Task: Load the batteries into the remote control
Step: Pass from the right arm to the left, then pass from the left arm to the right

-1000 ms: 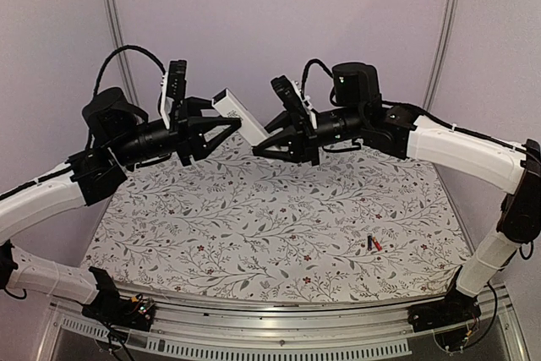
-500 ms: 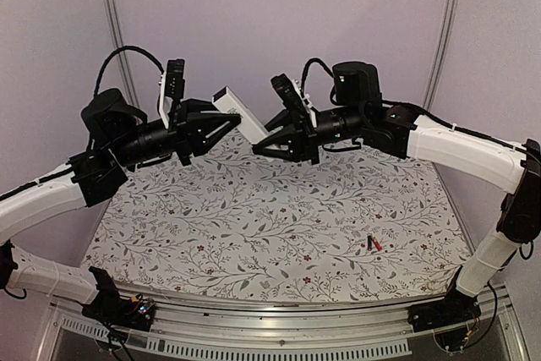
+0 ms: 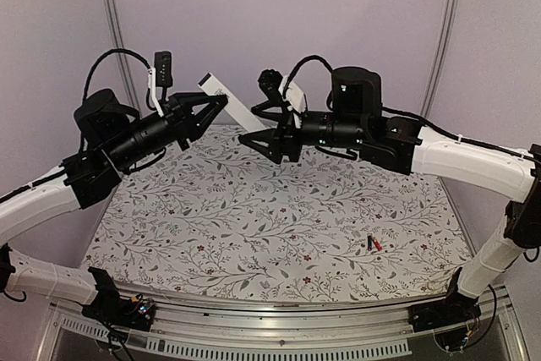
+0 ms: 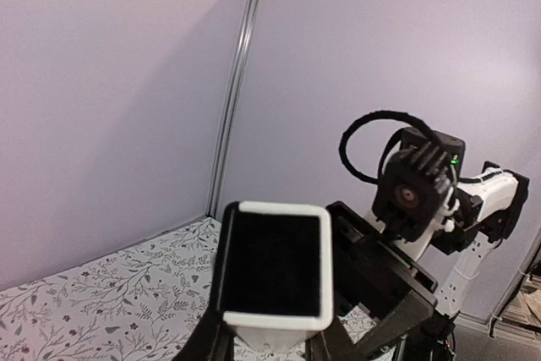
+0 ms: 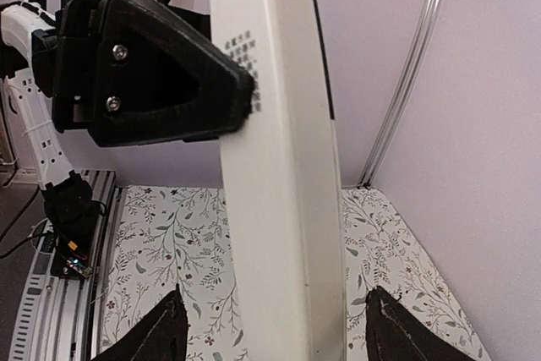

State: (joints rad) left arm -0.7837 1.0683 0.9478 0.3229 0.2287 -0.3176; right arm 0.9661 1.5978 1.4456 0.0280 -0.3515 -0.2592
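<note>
The left pincer (image 3: 216, 104) pinches the remote control (image 3: 228, 99) aloft, long axis slanting down between the spread fingers of the right pincer (image 3: 250, 128), while the batteries (image 3: 373, 243) lie on the desk (image 3: 254, 226), nearer the right arm.

walls (image 3: 338, 6): plain lilac panels | posts (image 3: 109, 6): silver, upright | tablecloth (image 3: 254, 226): white, leaf-and-flower print | light: even

The tabletop (image 3: 254, 226) is viewed whole from above its near edge; the raised remote control (image 5: 279, 209) is framed closely, from opposite sides, by both wrist cameras.
</note>
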